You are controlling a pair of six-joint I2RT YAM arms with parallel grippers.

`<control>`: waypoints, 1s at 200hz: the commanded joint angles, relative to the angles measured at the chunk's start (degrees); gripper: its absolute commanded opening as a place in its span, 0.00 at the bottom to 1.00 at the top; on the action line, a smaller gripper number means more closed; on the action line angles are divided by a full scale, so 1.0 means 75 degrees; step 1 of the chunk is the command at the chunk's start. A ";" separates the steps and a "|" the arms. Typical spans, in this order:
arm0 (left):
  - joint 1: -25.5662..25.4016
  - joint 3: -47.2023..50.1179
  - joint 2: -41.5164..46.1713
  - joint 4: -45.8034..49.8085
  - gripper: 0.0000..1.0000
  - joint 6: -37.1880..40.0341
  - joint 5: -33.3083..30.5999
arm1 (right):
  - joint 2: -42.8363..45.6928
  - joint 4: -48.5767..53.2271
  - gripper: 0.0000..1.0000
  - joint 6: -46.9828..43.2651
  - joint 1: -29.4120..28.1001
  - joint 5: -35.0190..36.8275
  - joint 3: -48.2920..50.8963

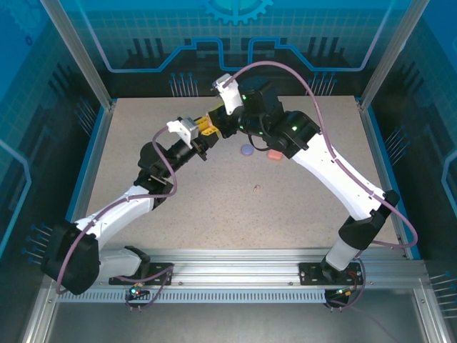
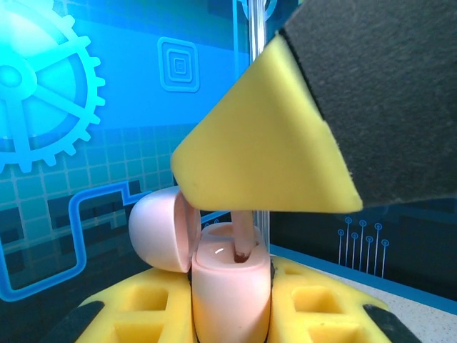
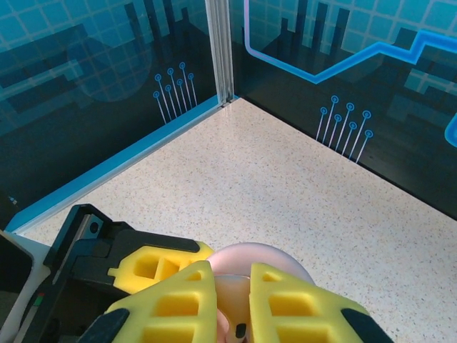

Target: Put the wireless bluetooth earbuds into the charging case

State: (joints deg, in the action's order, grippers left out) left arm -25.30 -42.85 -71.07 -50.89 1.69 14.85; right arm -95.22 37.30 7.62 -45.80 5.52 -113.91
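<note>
Pale pink charging case [image 2: 230, 286], lid open, sits clamped in the left jaws above the far middle of the bench [image 1: 285, 214]. The right jaws pinch a pale pink earbud [image 2: 243, 239], narrowly closed, its stem partly in the socket. Insertion is under way; next I'd press straight down, then release.
</note>
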 commanded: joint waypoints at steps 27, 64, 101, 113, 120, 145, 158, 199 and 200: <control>-0.0037 0.0045 0.0203 -0.0246 0.00 0.0150 0.0068 | 0.0403 -0.0543 0.14 0.0450 0.0224 -0.0382 0.0052; -0.0034 0.0033 0.0187 -0.0275 0.00 0.0159 0.0061 | 0.0415 -0.0502 0.14 0.0484 0.0245 -0.0485 0.0057; -0.0037 0.0027 0.0183 -0.0292 0.00 0.0160 0.0064 | 0.0350 -0.0485 0.13 0.0497 0.0253 -0.0549 0.0139; -0.0037 0.0014 0.0174 -0.0292 0.00 0.0159 0.0059 | 0.0331 -0.0494 0.13 0.0514 0.0258 -0.0543 0.0202; -0.0034 0.0010 0.0184 -0.0291 0.00 0.0166 0.0047 | 0.0333 -0.0497 0.13 0.0521 0.0249 -0.0537 0.0233; -0.0037 -0.0005 0.0217 -0.0291 0.00 0.0161 0.0057 | 0.0341 -0.0530 0.12 0.0524 0.0249 -0.0504 0.0371; -0.0037 -0.0005 0.0227 -0.0291 0.00 0.0155 0.0059 | 0.0339 -0.0544 0.12 0.0521 0.0275 -0.0475 0.0416; -0.0034 -0.0006 0.0252 -0.0322 0.00 0.0091 0.0081 | 0.0321 -0.0590 0.12 0.0567 0.0352 -0.0469 0.0482; -0.0035 -0.0006 0.0247 -0.0319 0.00 0.0091 0.0082 | 0.0327 -0.0590 0.12 0.0567 0.0347 -0.0468 0.0481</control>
State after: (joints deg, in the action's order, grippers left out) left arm -25.30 -42.85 -71.07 -50.87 1.67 14.87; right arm -93.54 34.50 11.05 -44.18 2.46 -110.91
